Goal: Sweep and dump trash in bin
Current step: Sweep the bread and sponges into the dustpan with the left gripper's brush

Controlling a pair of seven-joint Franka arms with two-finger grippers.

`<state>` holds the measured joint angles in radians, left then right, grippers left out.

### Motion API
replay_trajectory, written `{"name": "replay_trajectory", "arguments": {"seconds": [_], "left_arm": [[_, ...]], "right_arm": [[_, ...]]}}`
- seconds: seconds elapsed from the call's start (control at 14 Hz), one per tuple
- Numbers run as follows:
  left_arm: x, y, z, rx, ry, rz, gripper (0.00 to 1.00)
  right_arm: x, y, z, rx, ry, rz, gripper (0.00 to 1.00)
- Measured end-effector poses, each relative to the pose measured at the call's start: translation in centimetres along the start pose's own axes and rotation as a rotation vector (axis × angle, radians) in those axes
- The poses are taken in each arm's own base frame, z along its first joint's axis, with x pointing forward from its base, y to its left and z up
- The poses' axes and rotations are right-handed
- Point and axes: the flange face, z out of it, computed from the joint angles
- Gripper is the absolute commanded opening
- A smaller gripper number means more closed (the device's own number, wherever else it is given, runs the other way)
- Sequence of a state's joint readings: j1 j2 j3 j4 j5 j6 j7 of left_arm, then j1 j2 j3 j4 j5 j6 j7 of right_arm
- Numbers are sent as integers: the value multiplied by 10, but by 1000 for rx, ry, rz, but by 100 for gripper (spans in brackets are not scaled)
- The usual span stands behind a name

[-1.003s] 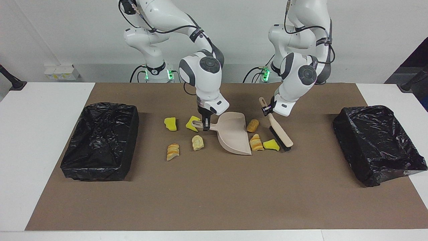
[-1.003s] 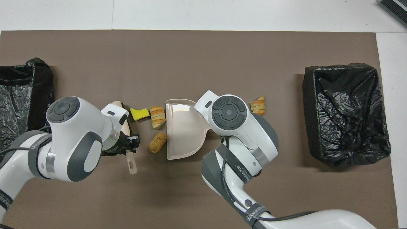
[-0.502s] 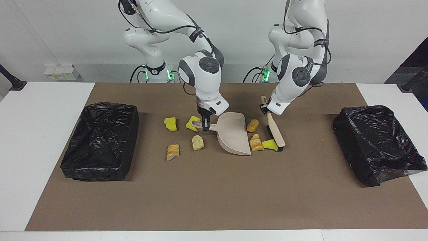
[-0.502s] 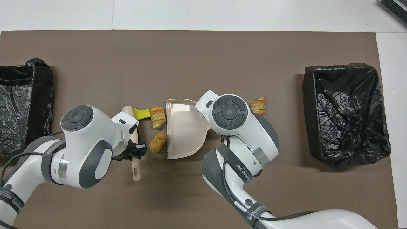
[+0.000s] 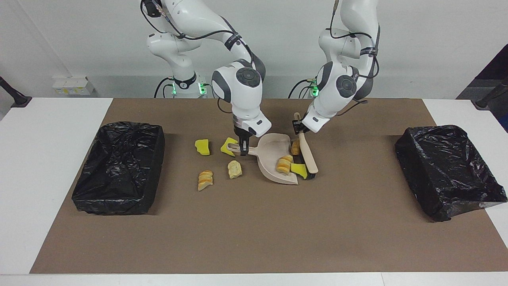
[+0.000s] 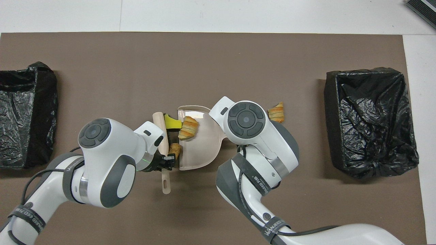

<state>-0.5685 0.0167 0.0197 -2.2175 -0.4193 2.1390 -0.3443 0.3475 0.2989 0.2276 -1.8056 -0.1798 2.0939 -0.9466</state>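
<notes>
The brush [image 5: 307,157] has swept in toward the dustpan [image 5: 274,159] since a second ago, carried by the left gripper [image 5: 298,128], and it has pushed three bits of trash along with it. The striped bread roll [image 5: 284,165] now lies on the pan's floor, where before it sat on the mat just outside the open edge. The yellow chunk [image 5: 299,170] sits right at that edge, pressed between the bristles and the pan. The brown nugget [image 5: 295,147] is squeezed against the pan's edge beside the brush, closer to the robots than the other two.

The left gripper's fingers are clamped on the brush handle near its upper end, brush head down on the mat. The right gripper [image 5: 243,145] has not shifted; its fingers are pinched on the dustpan's handle, holding the pan flat.

Four bits wait on the mat toward the right arm's end. A yellow chunk [image 5: 228,146] touches the pan's handle, just beside the right gripper. Another yellow piece [image 5: 202,147] lies a little further along. A pale bread lump [image 5: 234,169] and a striped roll [image 5: 205,180] lie farther from the robots than those two.

A black-lined bin [image 5: 119,169] stands at the right arm's end of the mat, and a second bin [image 5: 448,171] at the left arm's end.
</notes>
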Motion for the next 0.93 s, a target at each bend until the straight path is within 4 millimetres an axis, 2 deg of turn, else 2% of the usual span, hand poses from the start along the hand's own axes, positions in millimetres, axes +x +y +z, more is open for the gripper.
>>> {"name": "replay_trajectory", "arguments": {"seconds": [0.14,0.36,0.5,0.64,0.79,0.93], "left_arm": [[0,18,-8,-18,14,24,0],[17,13,-35,-53,59,-2,0],[30,-4,-58,-74,87,-41,0],[38,-27,-72,-83,88,-83,0],[40,-46,-75,-69,48,-114,0],[39,-67,-74,-34,-20,-139,0]], "right_arm": [[-3,2,0,0,0,6,0],[-8,5,1,1,-1,15,0],[-8,5,1,1,-1,15,0],[-8,5,1,2,0,16,0],[-10,7,0,0,22,26,0],[-22,17,-2,-8,70,10,0]]}}
